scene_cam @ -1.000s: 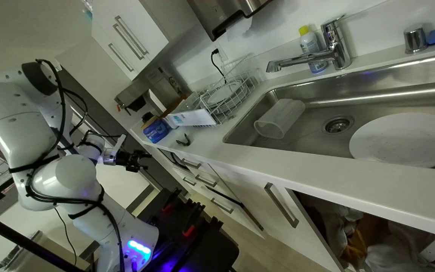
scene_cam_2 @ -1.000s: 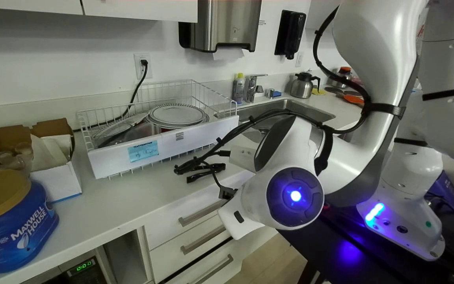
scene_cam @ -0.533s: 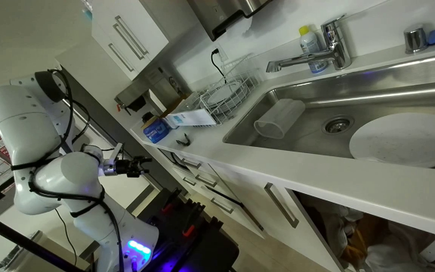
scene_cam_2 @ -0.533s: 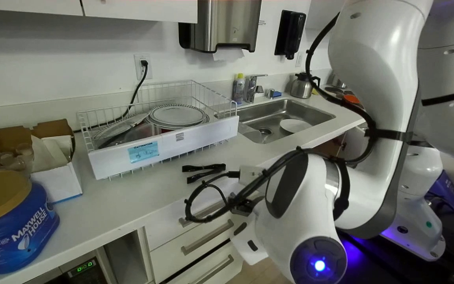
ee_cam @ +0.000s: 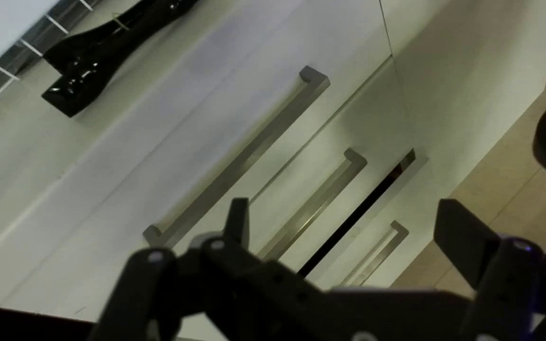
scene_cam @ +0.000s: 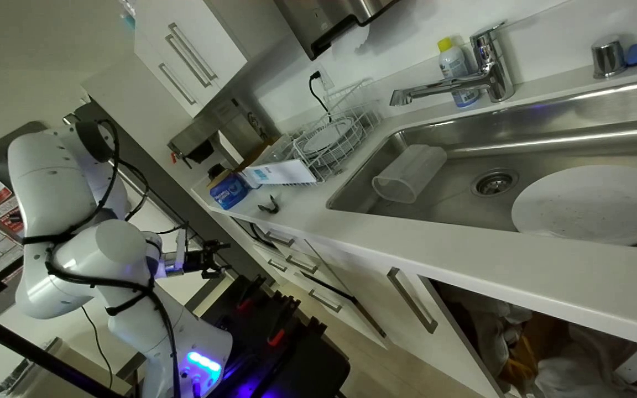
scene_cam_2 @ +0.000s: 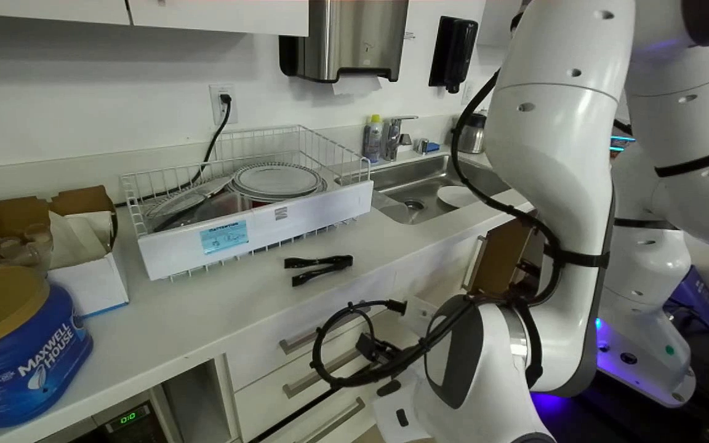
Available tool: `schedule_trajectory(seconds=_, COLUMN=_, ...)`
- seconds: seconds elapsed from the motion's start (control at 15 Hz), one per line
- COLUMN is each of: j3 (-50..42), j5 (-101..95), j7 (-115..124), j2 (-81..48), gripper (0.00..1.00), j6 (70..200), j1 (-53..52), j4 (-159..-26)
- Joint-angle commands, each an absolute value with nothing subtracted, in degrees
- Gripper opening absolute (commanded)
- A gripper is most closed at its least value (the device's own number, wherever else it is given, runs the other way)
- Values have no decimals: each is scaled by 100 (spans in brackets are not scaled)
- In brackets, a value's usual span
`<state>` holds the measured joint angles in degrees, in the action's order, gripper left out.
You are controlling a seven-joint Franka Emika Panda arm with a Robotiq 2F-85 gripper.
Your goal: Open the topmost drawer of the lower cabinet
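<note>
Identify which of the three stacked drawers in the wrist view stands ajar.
The bottom drawer: a dark gap runs along its top edge, while the topmost drawer and the middle drawer meet at a thin seam.

Stainless-steel sink (scene_cam: 451, 205): one. Inside the sink: one round white plate (scene_cam: 595, 204), one translucent plastic container (scene_cam: 412, 174). Behind the sink: one chrome faucet (scene_cam: 497, 77), one yellow-capped bottle (scene_cam: 453, 62). On the white tabletop (scene_cam_2: 213, 314) beside the sink: one white wire dish rack (scene_cam_2: 305, 215), one pair of glossy black tongs (scene_cam_2: 341, 262); farther from the sink, one blue tan-lidded tub (scene_cam_2: 16, 363). Stacked below the tabletop, same side of the sink: three flat white drawer fronts (ee_cam: 301, 130), three slim grey bar handles (ee_cam: 249, 155).
</note>
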<state>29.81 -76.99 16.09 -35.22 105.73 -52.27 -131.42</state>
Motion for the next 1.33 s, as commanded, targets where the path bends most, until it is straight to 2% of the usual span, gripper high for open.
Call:
schedule_trajectory(seconds=0.0, j3=2654, j5=-8323, j7=2911, j2=-3847, gripper=100, j6=11012, j1=-5351, j4=-13003)
schedule_trajectory(seconds=0.4, j3=2462, j5=-9221, j7=5128, j2=-4480, gripper=100, j6=11203, j1=-5277, j4=-12634)
schedule_trajectory(seconds=0.8, j3=2547, j5=-9196, j7=5043, j2=-4576, gripper=100, j6=10993, j1=-5266, j4=-12537)
schedule_trajectory(seconds=1.27, j3=2469, j5=-10408, j7=7234, j2=-4611, gripper=100, j6=10608, j1=-5479, j4=-12714)
